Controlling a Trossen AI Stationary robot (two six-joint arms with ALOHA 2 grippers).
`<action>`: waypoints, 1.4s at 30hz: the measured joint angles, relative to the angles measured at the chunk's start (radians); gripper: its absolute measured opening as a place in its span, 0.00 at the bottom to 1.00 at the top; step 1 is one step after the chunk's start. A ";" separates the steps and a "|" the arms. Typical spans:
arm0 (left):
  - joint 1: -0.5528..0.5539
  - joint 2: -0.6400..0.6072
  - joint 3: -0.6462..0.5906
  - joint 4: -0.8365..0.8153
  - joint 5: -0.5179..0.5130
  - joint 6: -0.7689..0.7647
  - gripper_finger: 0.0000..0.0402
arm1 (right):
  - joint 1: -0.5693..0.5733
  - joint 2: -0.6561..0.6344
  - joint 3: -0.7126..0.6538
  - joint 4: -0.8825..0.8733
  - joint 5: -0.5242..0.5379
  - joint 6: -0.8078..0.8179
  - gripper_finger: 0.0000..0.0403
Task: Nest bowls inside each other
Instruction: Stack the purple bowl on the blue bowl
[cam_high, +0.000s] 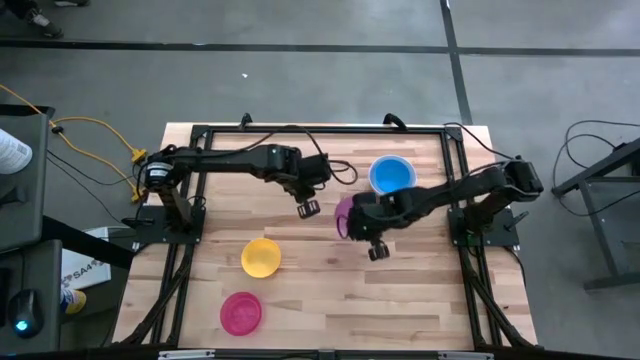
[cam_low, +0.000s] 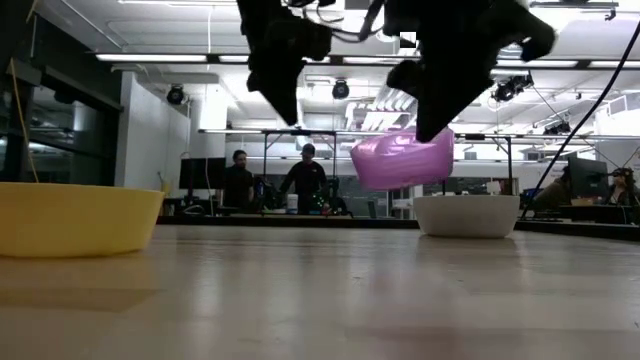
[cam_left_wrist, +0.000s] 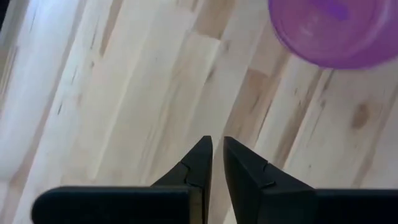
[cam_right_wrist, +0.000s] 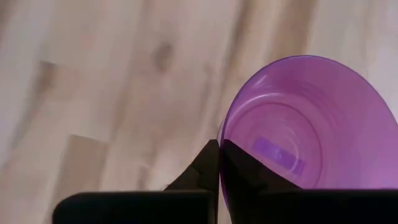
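The right gripper (cam_right_wrist: 217, 158) was closed on the rim of the purple bowl (cam_right_wrist: 305, 124), with one finger inside the bowl and one outside. In the low view this purple bowl (cam_low: 402, 158) hung tilted in the air, clearly above the wooden table (cam_low: 330, 300), near the centre of the frame. In the high view the same bowl (cam_high: 344, 215) showed only a little, just right of centre, mostly hidden under the right arm. The left gripper (cam_left_wrist: 217, 158) had its two fingers almost together, with a narrow gap, and it held nothing; in the high view it (cam_high: 308, 208) was at the centre, just left of the purple bowl. The blue bowl (cam_high: 392, 175) sat in the white bowl (cam_low: 467, 215) in the upper right part of the table. The yellow bowl (cam_high: 261, 257) stood at the lower left of centre, and the red bowl (cam_high: 241, 312) was below it, near the bottom edge.
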 joint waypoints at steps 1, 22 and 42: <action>0.003 0.000 -0.001 0.006 -0.001 0.001 0.11 | -0.021 0.000 0.000 -0.005 -0.002 0.004 0.01; 0.026 -0.058 -0.365 0.154 -0.042 0.034 0.11 | -0.370 -0.101 -0.028 -0.030 -0.027 0.026 0.01; 0.029 -0.138 -0.430 0.272 -0.005 0.034 0.11 | -0.544 -0.365 -0.355 0.147 -0.082 0.073 0.01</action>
